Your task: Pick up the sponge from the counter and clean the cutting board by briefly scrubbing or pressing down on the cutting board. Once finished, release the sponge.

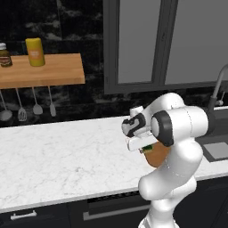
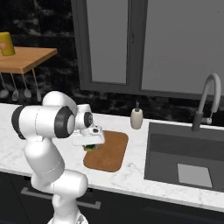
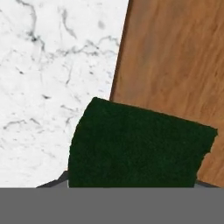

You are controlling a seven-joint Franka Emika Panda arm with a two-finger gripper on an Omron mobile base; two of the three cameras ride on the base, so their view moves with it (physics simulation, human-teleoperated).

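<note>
A: From the left base camera?
B: The arm hides most of the cutting board point(image 1: 156, 156); a sliver of sponge point(image 1: 147, 148) peeks under the hand.

A: The right?
B: The sponge point(image 2: 90, 147) sits under the fingers point(image 2: 90, 144), over the board's point(image 2: 109, 153) left edge on the surface point(image 2: 127, 175).

A: Hand camera?
B: The sponge's point(image 3: 140, 146) dark green top covers the fingertips; it looks held, above board point(image 3: 175, 65) and marble.

The sponge point(image 3: 135, 146) is showing a dark green top. The board point(image 2: 110, 151) is showing warm brown wood with faint grain. The table point(image 1: 58, 160) is showing white marble with thin grey veins. The shelf point(image 1: 44, 71) is glowing light brown under a yellow jar point(image 1: 35, 52).
</note>
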